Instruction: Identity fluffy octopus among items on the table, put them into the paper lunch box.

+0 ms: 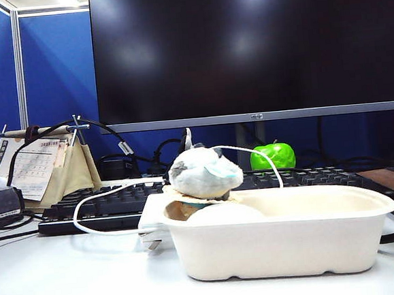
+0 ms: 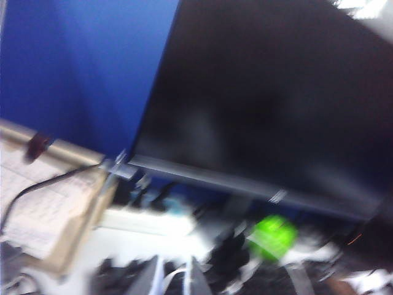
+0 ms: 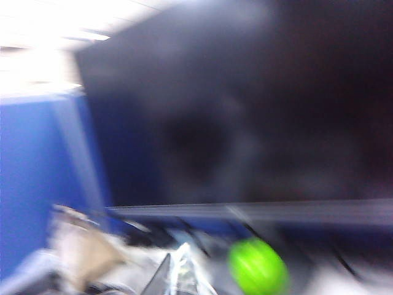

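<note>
The lunch box [image 1: 280, 236] stands on the white worktop [image 1: 71, 280] near the front, right of the middle, long side toward the exterior camera. A pale grey-white plush with a teal patch [image 1: 206, 173] sits on the box's left rear rim, on a thin tan piece, with a rounded white shape [image 1: 224, 212] just below it inside the box. No octopus with black tentacles can be made out in any view. Behind the box lie a black keyboard [image 1: 99, 206], a white cable [image 1: 92, 203] looping over it, and a green apple-shaped thing [image 1: 273, 156] under the big dark monitor [image 1: 244, 48]. A desk calendar [image 1: 38, 167] leans at the left; its print is too small to read, and a small mark on the monitor's lower bezel is likewise illegible. Neither arm shows in the exterior view. Both wrist views are blurred and aimed at the monitor. The left claw [image 2: 174, 279] shows only as fingertips at the frame's edge, and it is not clenched. The right claw [image 3: 178, 273] is clenched, grasping nothing visible.
</note>
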### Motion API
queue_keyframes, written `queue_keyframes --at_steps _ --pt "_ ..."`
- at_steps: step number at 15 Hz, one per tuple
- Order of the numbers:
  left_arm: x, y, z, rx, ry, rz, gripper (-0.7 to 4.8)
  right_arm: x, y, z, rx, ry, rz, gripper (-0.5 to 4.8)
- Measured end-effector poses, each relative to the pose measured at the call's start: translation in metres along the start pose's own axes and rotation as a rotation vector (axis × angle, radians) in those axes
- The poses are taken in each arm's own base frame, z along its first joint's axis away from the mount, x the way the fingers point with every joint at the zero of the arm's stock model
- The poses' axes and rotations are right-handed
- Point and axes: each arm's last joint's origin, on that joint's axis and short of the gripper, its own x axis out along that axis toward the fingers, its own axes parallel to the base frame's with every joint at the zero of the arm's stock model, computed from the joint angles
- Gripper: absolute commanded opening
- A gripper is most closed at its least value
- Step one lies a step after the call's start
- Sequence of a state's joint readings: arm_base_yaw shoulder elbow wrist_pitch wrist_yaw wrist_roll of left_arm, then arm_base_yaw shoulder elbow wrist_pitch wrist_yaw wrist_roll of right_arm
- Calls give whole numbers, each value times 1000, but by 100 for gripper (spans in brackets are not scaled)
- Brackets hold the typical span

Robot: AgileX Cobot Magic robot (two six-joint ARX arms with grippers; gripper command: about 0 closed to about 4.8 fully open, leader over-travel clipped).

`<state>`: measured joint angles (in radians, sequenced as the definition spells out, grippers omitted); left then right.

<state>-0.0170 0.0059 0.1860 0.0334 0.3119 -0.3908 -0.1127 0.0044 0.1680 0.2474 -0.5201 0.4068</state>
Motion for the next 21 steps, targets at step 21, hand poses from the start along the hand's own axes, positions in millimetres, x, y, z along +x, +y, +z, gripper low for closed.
queue_keyframes --at_steps 21 --pt "155 -28 82 -217 604 -456 58 124 -23 29 527 745 232 -5"
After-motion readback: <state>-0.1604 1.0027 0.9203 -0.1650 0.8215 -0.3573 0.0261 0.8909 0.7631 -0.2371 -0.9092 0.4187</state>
